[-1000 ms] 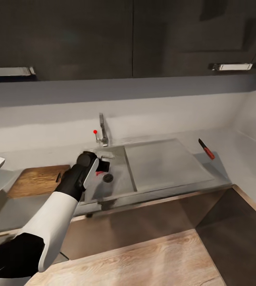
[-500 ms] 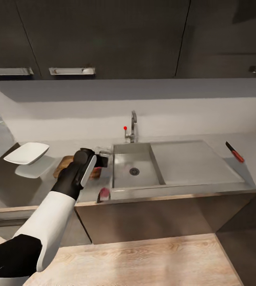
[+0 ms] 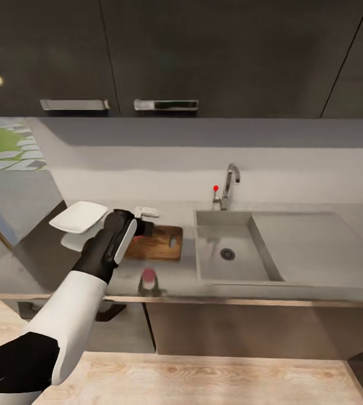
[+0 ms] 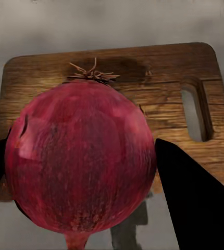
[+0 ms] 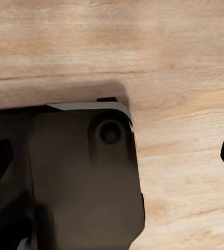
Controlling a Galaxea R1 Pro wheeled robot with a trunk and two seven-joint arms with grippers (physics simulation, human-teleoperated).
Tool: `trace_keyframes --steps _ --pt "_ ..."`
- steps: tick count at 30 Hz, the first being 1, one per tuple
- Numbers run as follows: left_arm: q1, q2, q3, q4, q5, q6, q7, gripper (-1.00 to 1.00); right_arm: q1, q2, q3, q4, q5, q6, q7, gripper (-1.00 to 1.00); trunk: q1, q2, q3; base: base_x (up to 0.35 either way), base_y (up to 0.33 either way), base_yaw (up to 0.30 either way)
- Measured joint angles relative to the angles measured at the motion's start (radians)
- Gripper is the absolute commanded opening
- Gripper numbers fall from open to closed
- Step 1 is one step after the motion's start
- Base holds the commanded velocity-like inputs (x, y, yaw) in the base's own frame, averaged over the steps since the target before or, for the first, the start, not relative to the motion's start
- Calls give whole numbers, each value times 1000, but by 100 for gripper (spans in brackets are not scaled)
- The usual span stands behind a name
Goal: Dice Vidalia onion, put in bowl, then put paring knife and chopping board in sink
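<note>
Vidalia onion (image 4: 81,159): a dark red bulb with dry roots at one end, held in the air above the near edge of the chopping board.
Left gripper (image 4: 83,166): its jaws are closed on the onion, one dark finger (image 4: 193,195) pressed to each side of it; in the head view the gripper (image 3: 143,228) sits at the board's left end.
Chopping board (image 3: 157,243): brown wood with a slot handle, lying flat on the bench just left of the sink.
Sink (image 3: 226,273): grey basin with a dark drain; its tap with a red knob stands behind it.
Bowl (image 3: 79,216): white, on the bench left of the board, apart from it.
Bench (image 3: 175,278): glossy grey, mirroring the onion in front of the board.
Right gripper: over pale wood floor (image 5: 185,62) beside a dark body; cannot tell how its jaws stand.
</note>
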Motion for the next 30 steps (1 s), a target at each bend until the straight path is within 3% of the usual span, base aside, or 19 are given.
trace_keyframes --steps 8,17,30 --pt "0 -2 -1 13 1 0 0 -100 0 0 0 0 0 0 0 100 0 0 0 92 38 4" --pt "3 -9 -3 133 3 -3 0 -100 0 0 2 0 1 0 -1 100 0 0 0 10 -12 0" --pt "3 -15 -3 134 1 -5 0 -100 0 -5 5 -1 3 0 4 100 0 0 0 0 0 0"
